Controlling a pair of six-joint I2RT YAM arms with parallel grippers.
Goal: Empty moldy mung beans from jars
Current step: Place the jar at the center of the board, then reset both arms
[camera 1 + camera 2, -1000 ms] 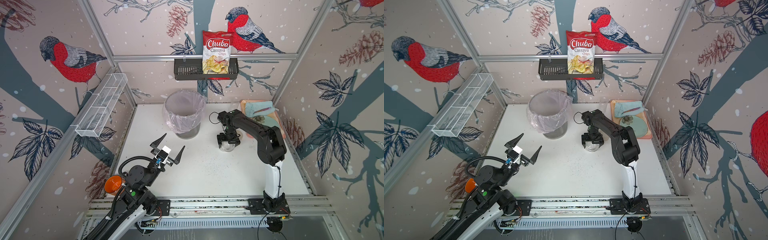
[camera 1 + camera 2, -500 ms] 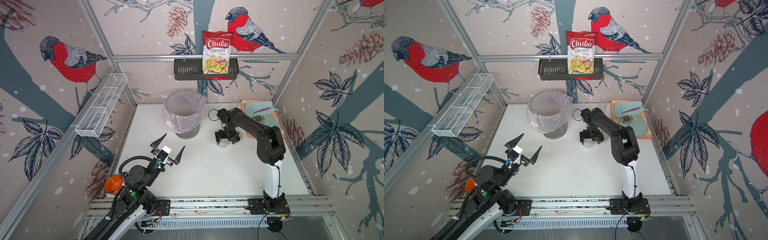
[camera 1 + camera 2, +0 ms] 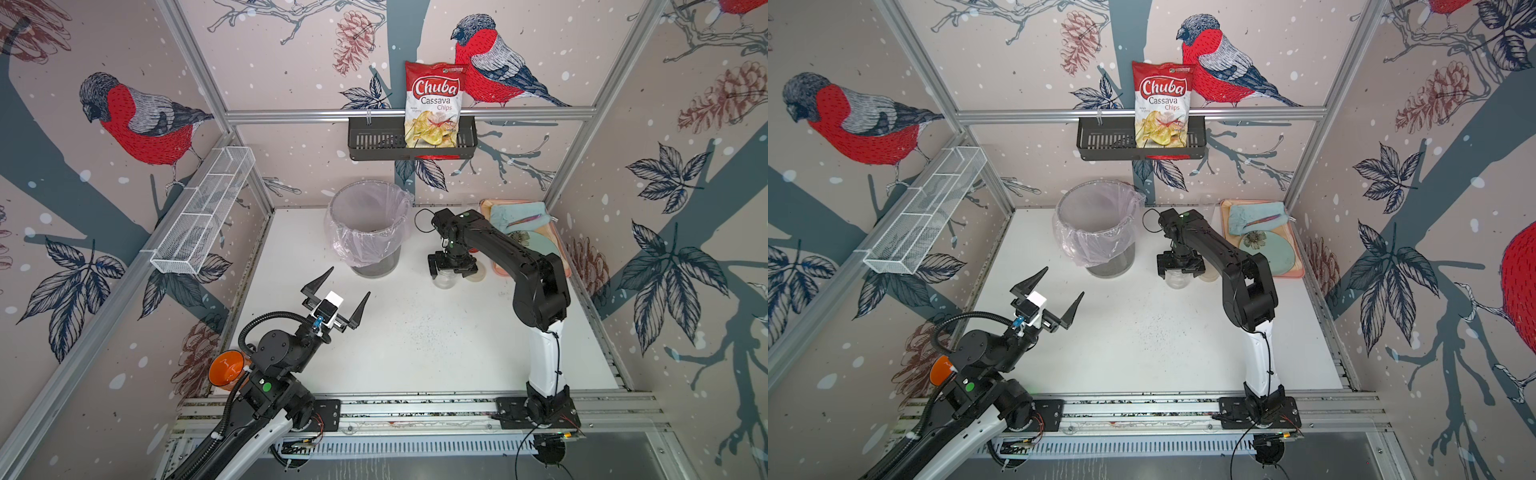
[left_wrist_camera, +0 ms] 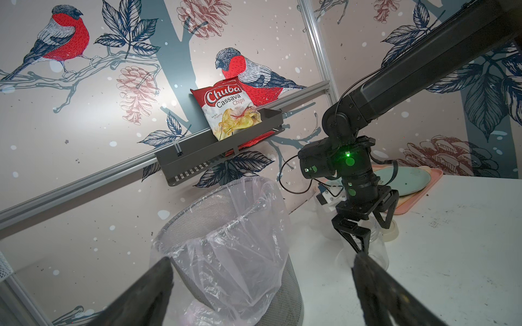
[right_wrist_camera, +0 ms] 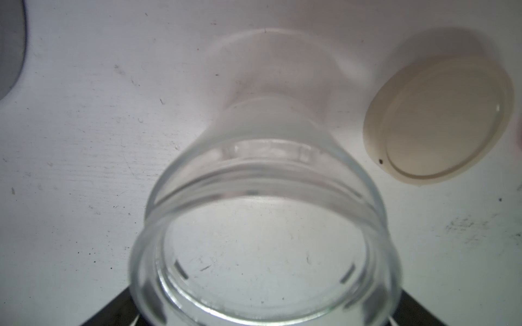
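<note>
Two arms work the white table point(image 3: 436, 365). The left gripper point(image 3: 350, 280) is raised near the front, fingers wide apart and empty. The right gripper point(image 3: 452, 270) hangs over the jar, jaws spread wide astride its mouth, clamping nothing. One grey mesh bin point(image 3: 376, 266) with a clear liner stands at the back. One pink tray point(image 3: 1226, 216) at the far right carries one teal plate point(image 3: 1275, 253) and one cloth point(image 3: 1258, 216). One bag point(image 3: 434, 104) in the black wall basket point(image 3: 374, 141) reads "Chuba Cassava Chips". One jar point(image 3: 444, 280) shows plainly. It is clear, lidless and upright between bin and tray, and the tabletop shows through its bottom. One beige lid point(image 3: 476, 276) lies flat just beside it.
</note>
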